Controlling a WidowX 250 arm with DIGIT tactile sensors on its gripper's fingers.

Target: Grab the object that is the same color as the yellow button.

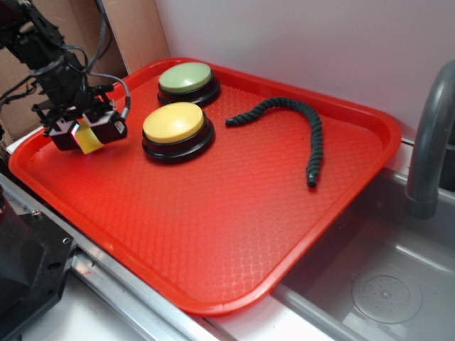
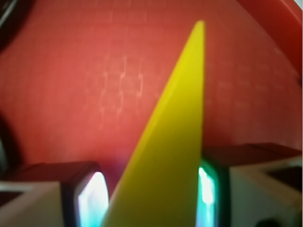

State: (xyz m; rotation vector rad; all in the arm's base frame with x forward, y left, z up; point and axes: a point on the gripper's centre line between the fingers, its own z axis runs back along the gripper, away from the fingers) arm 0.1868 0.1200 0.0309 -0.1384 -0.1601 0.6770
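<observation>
While the pincer (image 1: pixel 87 133) sits over the left corner of the red tray (image 1: pixel 234 234), it is closed on the yellow block (image 1: pixel 88 138), which shows between its two black-and-white fingers (image 1: pixel 109 128). In the exterior view the block hangs just left of the yellow button (image 1: pixel 175 122), near it but not touching, and whether it rests on the tray floor or is slightly raised cannot be told.

From the wrist view the block (image 2: pixel 173 156) fills the middle as a long wedge, its thin tip pointing away from the camera over the red tray (image 2: pixel 85 85). One finger (image 2: pixel 90 194) presses close on the wedge's left side and the other on its right; the picture is blurred, so the exact contact line is not clear.

Behind the yellow button, toward the back rim of the tray, stands a second round button with a pale green top (image 1: pixel 186 77) on a black base; the two buttons are just beside each other. To the right of the yellow button lies a dark twisted rope (image 1: pixel 298 117), curved like a hook, well apart from the pincer. Beyond the tray's right edge is a grey sink (image 1: pixel 384 284) with a grey faucet (image 1: pixel 430 142).
</observation>
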